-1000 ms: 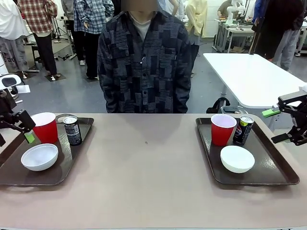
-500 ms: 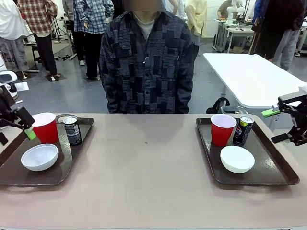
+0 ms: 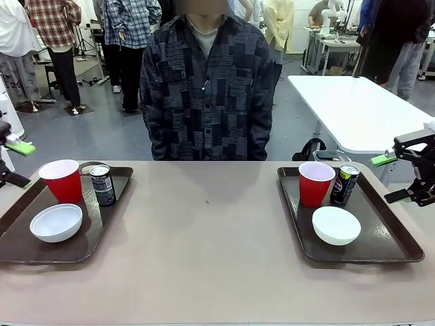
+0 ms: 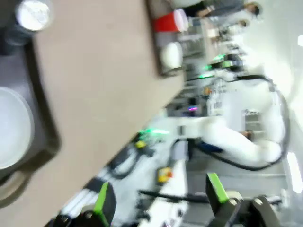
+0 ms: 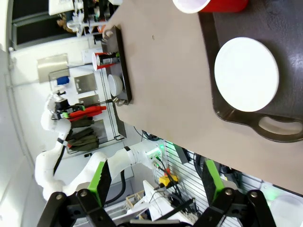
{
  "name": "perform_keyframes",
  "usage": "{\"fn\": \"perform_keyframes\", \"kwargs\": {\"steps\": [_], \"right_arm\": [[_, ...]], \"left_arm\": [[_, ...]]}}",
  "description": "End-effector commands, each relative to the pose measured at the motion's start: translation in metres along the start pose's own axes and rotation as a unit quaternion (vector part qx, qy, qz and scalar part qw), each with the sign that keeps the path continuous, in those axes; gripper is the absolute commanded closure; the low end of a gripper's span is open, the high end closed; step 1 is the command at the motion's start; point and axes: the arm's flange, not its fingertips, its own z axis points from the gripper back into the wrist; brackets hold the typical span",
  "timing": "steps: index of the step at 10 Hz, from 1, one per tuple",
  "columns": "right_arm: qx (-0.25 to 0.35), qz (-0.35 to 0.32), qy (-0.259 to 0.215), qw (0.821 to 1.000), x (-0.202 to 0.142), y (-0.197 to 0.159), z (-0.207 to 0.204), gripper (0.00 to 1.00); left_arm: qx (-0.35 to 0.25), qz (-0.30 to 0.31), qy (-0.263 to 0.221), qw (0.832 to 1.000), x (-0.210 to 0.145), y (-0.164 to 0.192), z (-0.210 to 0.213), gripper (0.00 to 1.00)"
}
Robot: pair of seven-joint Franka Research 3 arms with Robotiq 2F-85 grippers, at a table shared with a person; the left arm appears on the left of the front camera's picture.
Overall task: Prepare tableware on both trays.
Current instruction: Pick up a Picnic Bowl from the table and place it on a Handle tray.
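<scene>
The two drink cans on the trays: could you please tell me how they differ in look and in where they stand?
The left can wears a dark label with pale print; the right can shows yellow, red and blue marks. The left can stands to picture right of its red cup, apart from it; the right can also stands to picture right of its cup, but close against it. Both are upright, slim, silver-topped, at the far end of their trays.
</scene>
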Motion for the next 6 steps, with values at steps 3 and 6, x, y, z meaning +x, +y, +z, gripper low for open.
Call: {"fn": "perform_keyframes", "kwargs": {"steps": [3,6], "right_arm": [[0.005,-0.001,-0.005,1.000,0.002,0.000,-0.002,0.00],[0.005,-0.001,-0.005,1.000,0.002,0.000,-0.002,0.00]], "left_arm": [[-0.056,0.041,-0.049,0.996,-0.009,0.018,0.027,0.00],[-0.007,0.040,-0.018,0.999,-0.007,0.009,0.019,0.00]]}}
